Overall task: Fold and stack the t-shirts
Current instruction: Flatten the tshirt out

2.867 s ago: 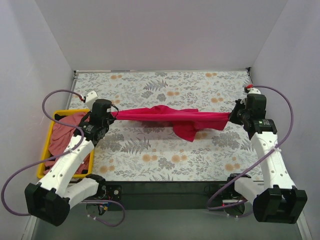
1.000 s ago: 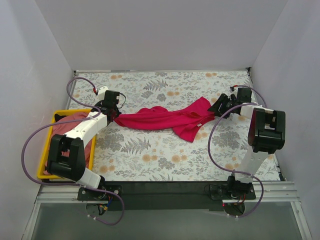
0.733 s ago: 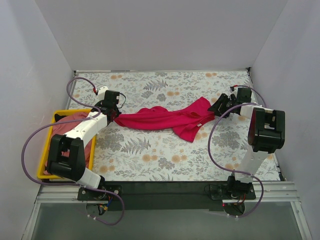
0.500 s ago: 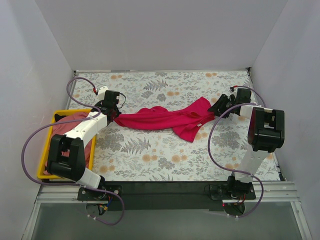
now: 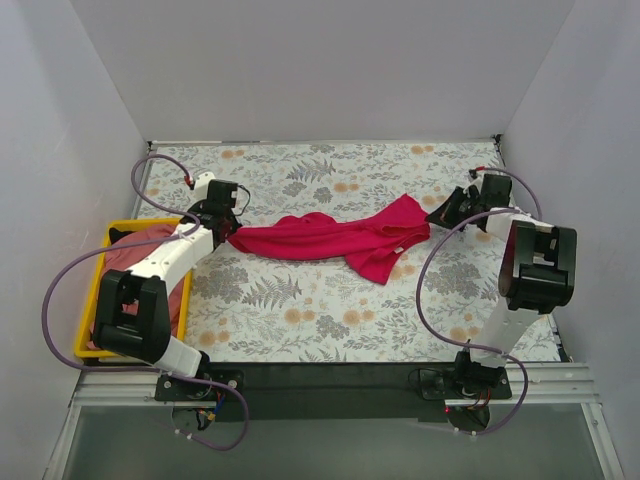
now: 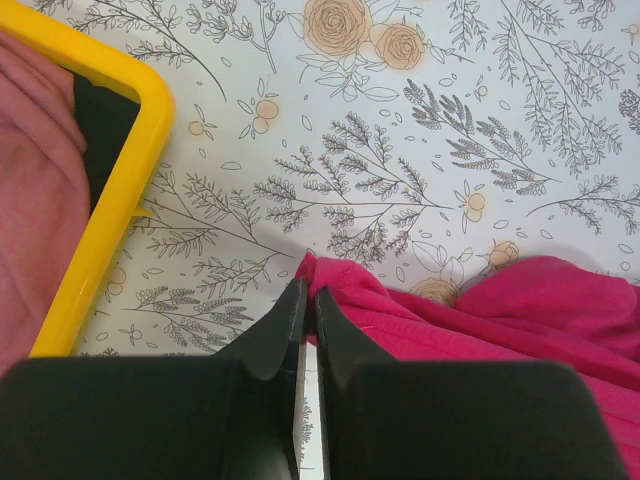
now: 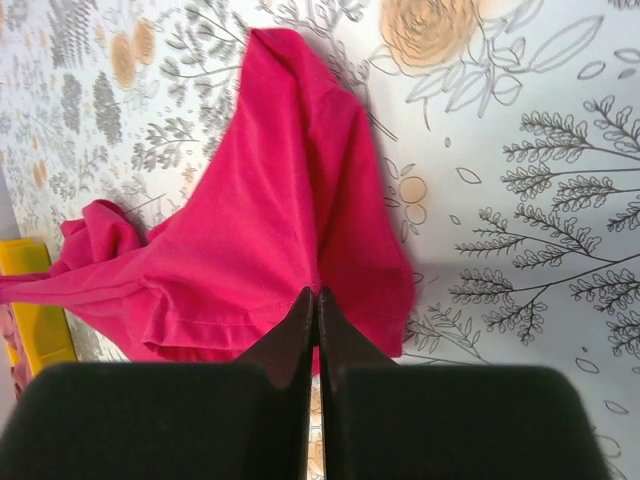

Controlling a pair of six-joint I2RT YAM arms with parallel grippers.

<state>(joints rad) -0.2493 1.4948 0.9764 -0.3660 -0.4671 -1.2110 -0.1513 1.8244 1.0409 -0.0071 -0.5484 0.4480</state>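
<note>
The magenta-red t-shirt lies bunched in a long strip across the middle of the floral table. My left gripper is shut on its left tip, low at the table; the left wrist view shows the cloth pinched between the jaws. My right gripper is at the shirt's right edge with the jaws shut; in the right wrist view a crease in the cloth runs to the tips. The salmon-pink t-shirt lies crumpled in the bin.
The yellow bin stands at the table's left edge, close to my left gripper, and shows in the left wrist view. Grey walls close in the table at the back and both sides. Purple cables loop beside both arms.
Both arms lowered the stretched shirt onto the table. In the last half second my right gripper shifted slightly right; the shirt stayed put.
</note>
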